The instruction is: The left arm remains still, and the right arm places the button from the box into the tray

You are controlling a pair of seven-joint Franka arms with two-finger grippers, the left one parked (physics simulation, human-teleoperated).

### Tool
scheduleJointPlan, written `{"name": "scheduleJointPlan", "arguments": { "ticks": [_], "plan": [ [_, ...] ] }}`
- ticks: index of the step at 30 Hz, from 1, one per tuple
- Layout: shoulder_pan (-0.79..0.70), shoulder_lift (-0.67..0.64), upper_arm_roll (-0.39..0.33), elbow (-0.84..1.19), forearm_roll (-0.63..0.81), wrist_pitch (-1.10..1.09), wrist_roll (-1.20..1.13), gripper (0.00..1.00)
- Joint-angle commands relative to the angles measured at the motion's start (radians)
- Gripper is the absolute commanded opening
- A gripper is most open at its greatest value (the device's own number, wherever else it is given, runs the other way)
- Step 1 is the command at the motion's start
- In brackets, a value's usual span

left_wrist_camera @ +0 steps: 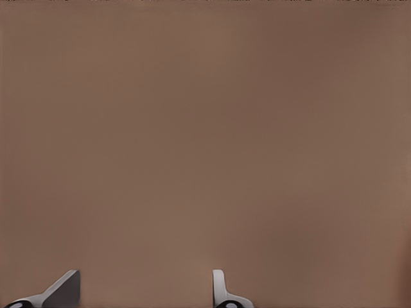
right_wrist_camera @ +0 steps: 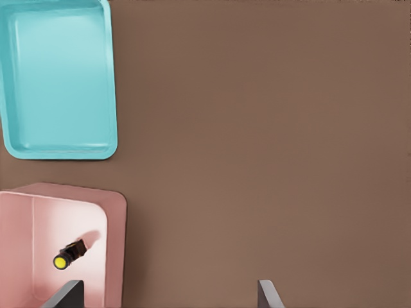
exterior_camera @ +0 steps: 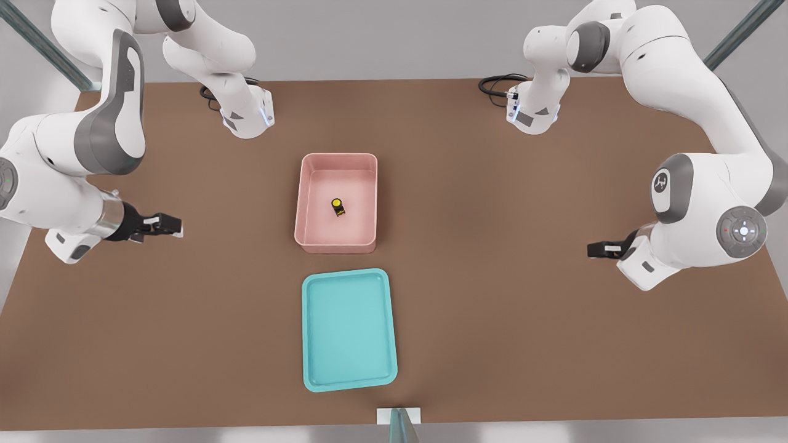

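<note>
Gripper [exterior_camera: 174, 226] seemingly well clear of box [exterior_camera: 338, 158]

The right arm [exterior_camera: 92, 141] is glossy white with rounded grey joint covers, a bright metal wrist collar and what may be a small green dot on one joint. A black cable [exterior_camera: 208, 98] loops at its base. Its black gripper [exterior_camera: 174, 226], fingers apart, sits near the table's [exterior_camera: 492, 307] edge on the front view's left.

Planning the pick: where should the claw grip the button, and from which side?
Grip the button across its black body, under the yellow cap, coming straight down: it stands upright mid-floor in the box, whose deep walls likely block any sideways approach. The claw hangs open over the table, off to the front view's left of the box.
</note>
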Motion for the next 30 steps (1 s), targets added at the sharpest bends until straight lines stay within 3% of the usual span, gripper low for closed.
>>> {"name": "scheduleJointPlan", "arguments": {
  "ticks": [1,3,5,9,11,13,15,17,19,20,21,26,30],
  "plan": [
    [0.000,0.000,0.000,0.002,0.002,0.034,-0.014,1.00],
    [0.034,0.011,0.001,0.014,-0.010,0.034,-0.024,1.00],
    [0.221,0.009,0.004,0.028,-0.007,0.049,0.022,1.00],
    [0.460,0.055,0.031,0.025,0.022,0.118,0.437,1.00],
    [0.486,0.094,0.047,0.014,0.141,0.055,0.429,1.00],
    [0.514,0.092,0.050,-0.068,0.149,0.101,0.547,1.00],
    [0.522,0.083,0.231,-0.197,0.043,0.291,0.870,1.00],
    [0.526,0.043,0.253,-0.387,0.013,0.472,0.906,1.00],
    [0.557,0.044,0.282,-0.429,0.003,0.495,0.963,1.00],
    [0.560,0.043,0.271,-0.478,0.002,0.509,0.947,1.00],
    [0.580,0.044,0.212,-0.501,0.002,0.508,0.880,1.00],
    [0.611,0.040,0.055,-0.602,0.006,0.577,0.654,1.00],
    [0.624,0.028,0.009,-0.650,0.006,0.632,0.545,1.00]
  ]
}}
